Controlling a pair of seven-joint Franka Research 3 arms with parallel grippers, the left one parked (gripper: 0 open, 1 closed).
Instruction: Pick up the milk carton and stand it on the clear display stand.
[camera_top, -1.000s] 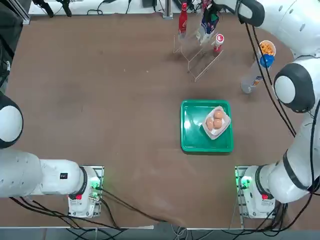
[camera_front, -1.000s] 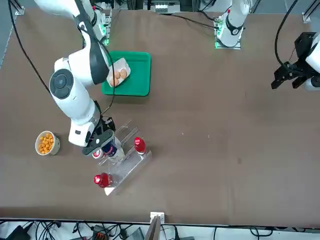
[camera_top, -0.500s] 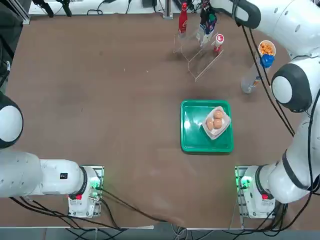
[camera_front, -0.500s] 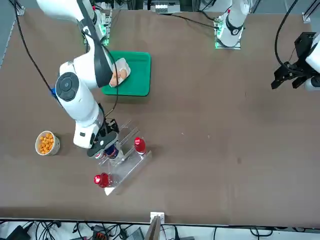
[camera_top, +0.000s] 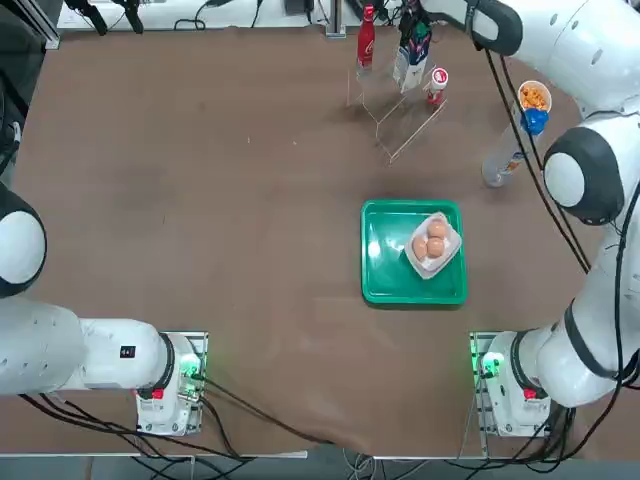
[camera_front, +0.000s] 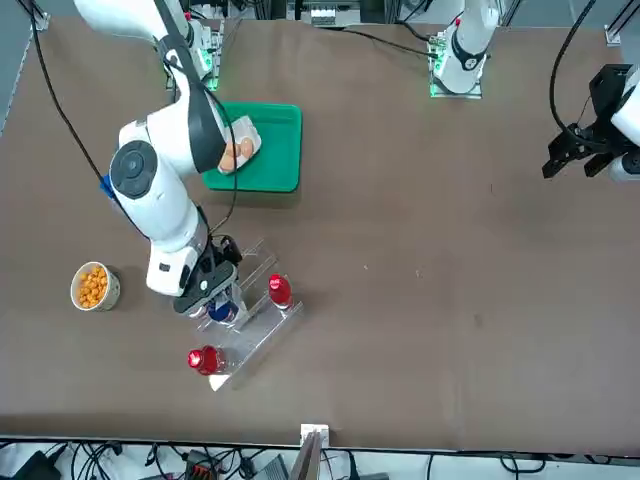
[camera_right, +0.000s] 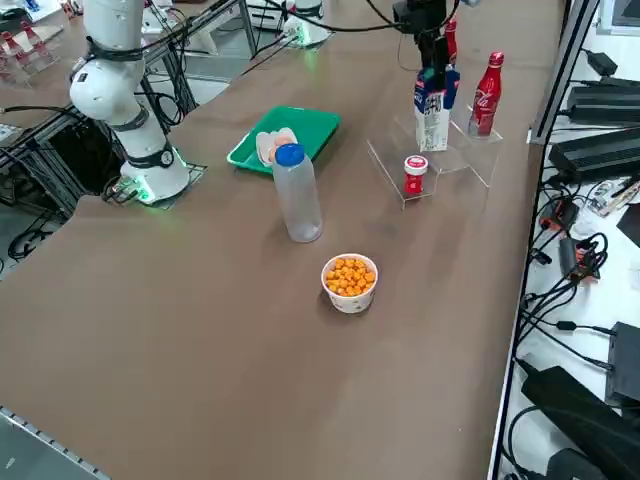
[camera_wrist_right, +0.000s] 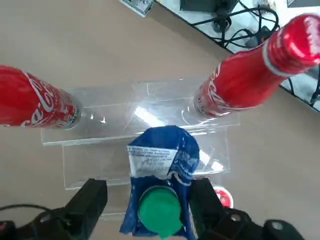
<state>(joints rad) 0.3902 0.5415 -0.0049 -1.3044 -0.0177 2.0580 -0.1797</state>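
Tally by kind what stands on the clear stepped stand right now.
red bottles: 2
milk carton: 1
small red jar: 1
Total: 4
The right gripper is open, astride the milk carton.

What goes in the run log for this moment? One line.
right gripper: fingers open, straddling carton | blue-and-white milk carton: upright on clear acrylic display stand | phase: released

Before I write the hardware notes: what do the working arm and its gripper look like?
The right arm has glossy white rounded segments with dark grey circular joint caps; a black cable runs along it. Its base glows green. The right gripper has two black fingers beneath a black hand.
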